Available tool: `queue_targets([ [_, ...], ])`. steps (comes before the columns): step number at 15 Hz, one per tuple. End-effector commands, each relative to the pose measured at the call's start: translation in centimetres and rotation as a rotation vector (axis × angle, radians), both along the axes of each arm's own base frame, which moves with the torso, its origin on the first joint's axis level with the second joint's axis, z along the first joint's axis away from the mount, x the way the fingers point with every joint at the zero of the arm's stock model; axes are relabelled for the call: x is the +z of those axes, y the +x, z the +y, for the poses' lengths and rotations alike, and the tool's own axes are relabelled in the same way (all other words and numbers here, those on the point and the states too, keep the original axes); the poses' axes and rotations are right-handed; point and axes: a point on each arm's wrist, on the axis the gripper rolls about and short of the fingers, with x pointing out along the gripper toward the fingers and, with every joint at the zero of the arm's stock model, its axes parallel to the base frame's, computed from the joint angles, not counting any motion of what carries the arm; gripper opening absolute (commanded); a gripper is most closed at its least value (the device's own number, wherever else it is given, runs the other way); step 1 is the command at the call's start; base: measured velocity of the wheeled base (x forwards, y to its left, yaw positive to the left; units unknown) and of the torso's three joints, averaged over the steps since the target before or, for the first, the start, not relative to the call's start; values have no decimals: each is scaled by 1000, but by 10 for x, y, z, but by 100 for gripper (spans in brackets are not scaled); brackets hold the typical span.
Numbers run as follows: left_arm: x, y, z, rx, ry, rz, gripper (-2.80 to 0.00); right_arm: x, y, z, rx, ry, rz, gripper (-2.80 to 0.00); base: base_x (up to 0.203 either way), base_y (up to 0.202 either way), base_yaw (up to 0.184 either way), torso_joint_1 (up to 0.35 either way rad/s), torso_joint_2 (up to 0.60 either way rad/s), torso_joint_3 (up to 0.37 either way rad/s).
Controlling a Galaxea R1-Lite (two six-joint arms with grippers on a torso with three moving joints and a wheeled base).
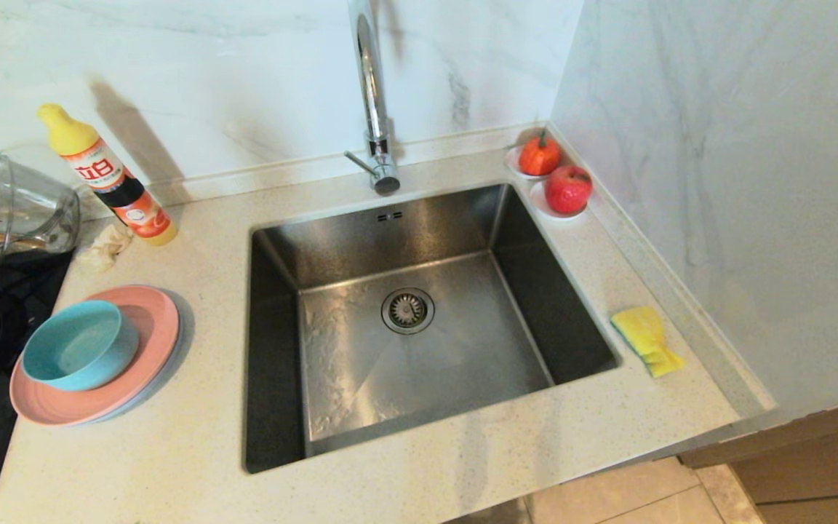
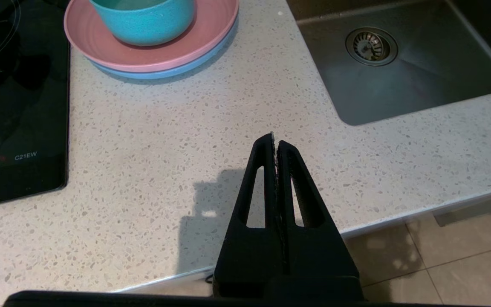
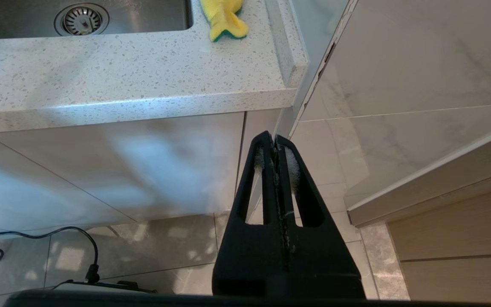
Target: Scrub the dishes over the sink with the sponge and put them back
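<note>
Left of the steel sink (image 1: 361, 240) a teal bowl (image 1: 78, 346) sits in a pink plate (image 1: 146, 320), which lies on a grey-blue plate (image 2: 173, 70). The yellow sponge (image 1: 645, 338) with its green layer lies on the counter right of the basin, by the wall. My left gripper (image 2: 274, 140) is shut and empty over the counter's front edge, well short of the dishes (image 2: 151, 42). Off the counter's right end, higher than its top, my right gripper (image 3: 273, 139) hangs shut and empty in front of the cabinet, with the sponge (image 3: 224, 19) far beyond it. Neither arm shows in the head view.
A detergent bottle (image 1: 110, 178), a crumpled rag (image 1: 102, 249) and a clear glass jug (image 1: 26, 204) stand at the back left beside a black cooktop (image 2: 15, 106). A chrome faucet (image 1: 374, 94) rises behind the basin. Two red fruits (image 1: 556, 175) sit on saucers in the back right corner.
</note>
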Motion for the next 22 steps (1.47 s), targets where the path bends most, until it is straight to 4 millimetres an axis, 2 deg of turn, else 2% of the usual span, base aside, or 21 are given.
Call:
queue_targets([
  [1,0,0,0,1,1,3,-280,0,0,0,1,-1,-1,-280,0,0,0,0,0,0],
  [22,0,0,0,1,1,3,-280,0,0,0,1,-1,-1,-280,0,0,0,0,0,0],
])
